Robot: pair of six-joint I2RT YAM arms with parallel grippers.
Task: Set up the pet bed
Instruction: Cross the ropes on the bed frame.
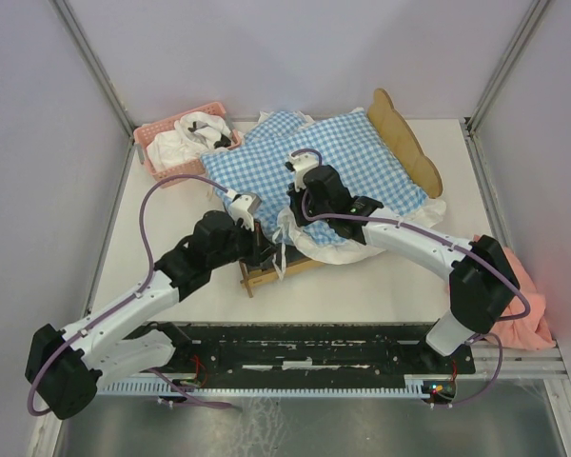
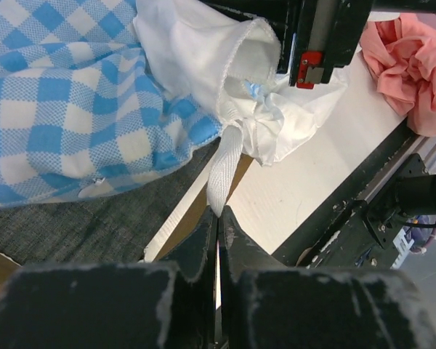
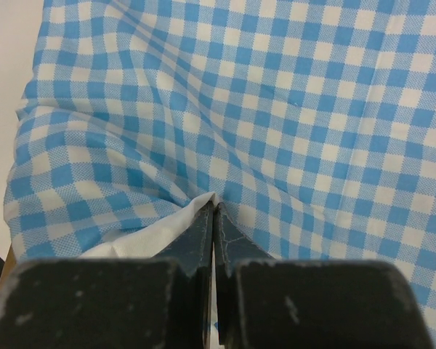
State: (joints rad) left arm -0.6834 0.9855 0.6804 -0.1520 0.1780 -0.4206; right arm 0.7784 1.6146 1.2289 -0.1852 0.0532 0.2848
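Observation:
The pet bed shows its wavy wooden headboard at the back right and a low foot rail in front. Blue-white gingham bedding lies spread over it. My left gripper is at the foot end, shut on a white ribbon tie that hangs from the bedding's bunched white corner. The bed's grey fabric base and wooden rail lie just beneath. My right gripper is over the bedding's middle front, shut on the white cloth edge of the bedding.
A pink basket holding white cloth stands at the back left, touching the bedding's edge. A pink cloth lies crumpled at the table's right edge. The black base rail runs along the near edge.

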